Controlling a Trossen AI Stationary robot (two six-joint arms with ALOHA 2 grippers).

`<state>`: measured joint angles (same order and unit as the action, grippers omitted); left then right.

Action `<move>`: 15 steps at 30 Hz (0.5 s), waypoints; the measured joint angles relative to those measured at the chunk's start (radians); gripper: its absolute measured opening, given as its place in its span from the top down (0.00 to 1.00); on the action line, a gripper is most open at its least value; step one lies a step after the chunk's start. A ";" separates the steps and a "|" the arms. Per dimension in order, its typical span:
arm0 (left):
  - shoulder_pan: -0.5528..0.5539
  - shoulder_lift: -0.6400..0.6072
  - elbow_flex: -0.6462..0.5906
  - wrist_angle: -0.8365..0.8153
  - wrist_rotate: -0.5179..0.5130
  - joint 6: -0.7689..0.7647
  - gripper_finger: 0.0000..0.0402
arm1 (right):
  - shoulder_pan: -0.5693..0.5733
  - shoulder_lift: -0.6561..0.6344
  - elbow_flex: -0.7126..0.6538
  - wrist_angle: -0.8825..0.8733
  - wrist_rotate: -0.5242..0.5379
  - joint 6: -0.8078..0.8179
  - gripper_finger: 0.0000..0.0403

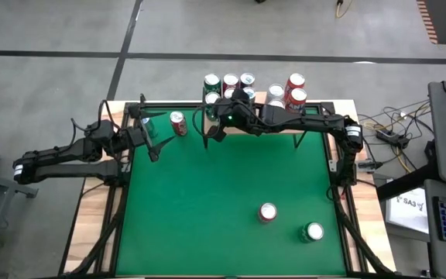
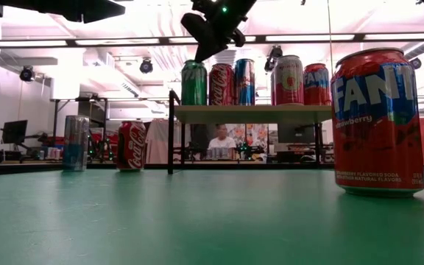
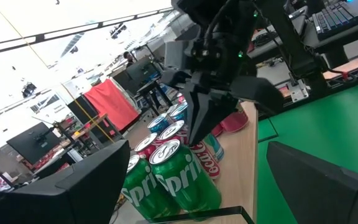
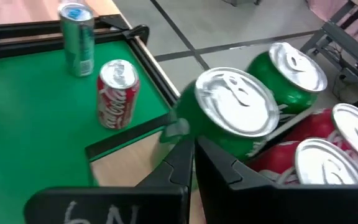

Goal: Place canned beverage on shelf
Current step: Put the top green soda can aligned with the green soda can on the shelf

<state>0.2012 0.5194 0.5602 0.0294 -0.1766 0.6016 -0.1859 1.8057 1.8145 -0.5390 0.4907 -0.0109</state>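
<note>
The shelf point(image 2: 252, 112) stands at the table's far edge with several cans on its wooden top, among them two green Sprite cans, Coca-Cola, blue and red ones. My right gripper point(image 4: 191, 149) is shut and tilted down at the shelf's front left corner. Its tips are right by the upper rim of the nearer Sprite can point(image 4: 235, 102), which stands upright on its base. In the low view the gripper point(image 2: 199, 53) shows just above that can point(image 2: 193, 82). My left gripper point(image 1: 149, 139) waits open and level at the far left, with nothing between its fingers. My right gripper has its shut fingertips point(image 4: 185, 146) close against the upper side point(image 4: 194, 127) of the nearer Sprite can, coming slanting down from the table's right side. I cannot tell whether they touch the can. The can stands upright on the shelf.
On the green mat left of the shelf stand a Coca-Cola can point(image 1: 178, 122) and a slim teal can point(image 4: 78, 37). A red Fanta can point(image 1: 267, 211) and a green can point(image 1: 313, 231) stand near the front right. The mat's middle holds nothing.
</note>
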 joint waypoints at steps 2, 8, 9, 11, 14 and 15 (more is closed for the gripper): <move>0.000 0.000 0.000 0.000 0.000 0.000 0.10 | 0.004 0.008 0.000 0.005 -0.001 0.000 0.98; 0.000 0.000 0.000 0.000 0.000 0.000 0.10 | -0.013 0.047 -0.002 0.035 0.006 -0.041 0.98; 0.000 0.000 0.000 0.000 0.000 0.000 0.10 | -0.017 0.050 -0.002 0.044 0.006 -0.048 0.98; 0.000 0.001 0.000 0.000 0.000 0.000 0.10 | -0.018 0.056 -0.002 0.053 0.007 -0.060 0.98; 0.000 0.002 0.000 -0.001 0.000 0.000 0.10 | -0.018 0.056 -0.002 0.056 0.007 -0.062 0.98; 0.000 0.002 0.000 -0.001 0.000 0.000 0.10 | -0.018 0.056 -0.002 0.057 0.007 -0.061 0.98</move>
<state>0.2012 0.5209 0.5602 0.0288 -0.1768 0.6014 -0.2035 1.8622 1.8130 -0.4816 0.4980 -0.0723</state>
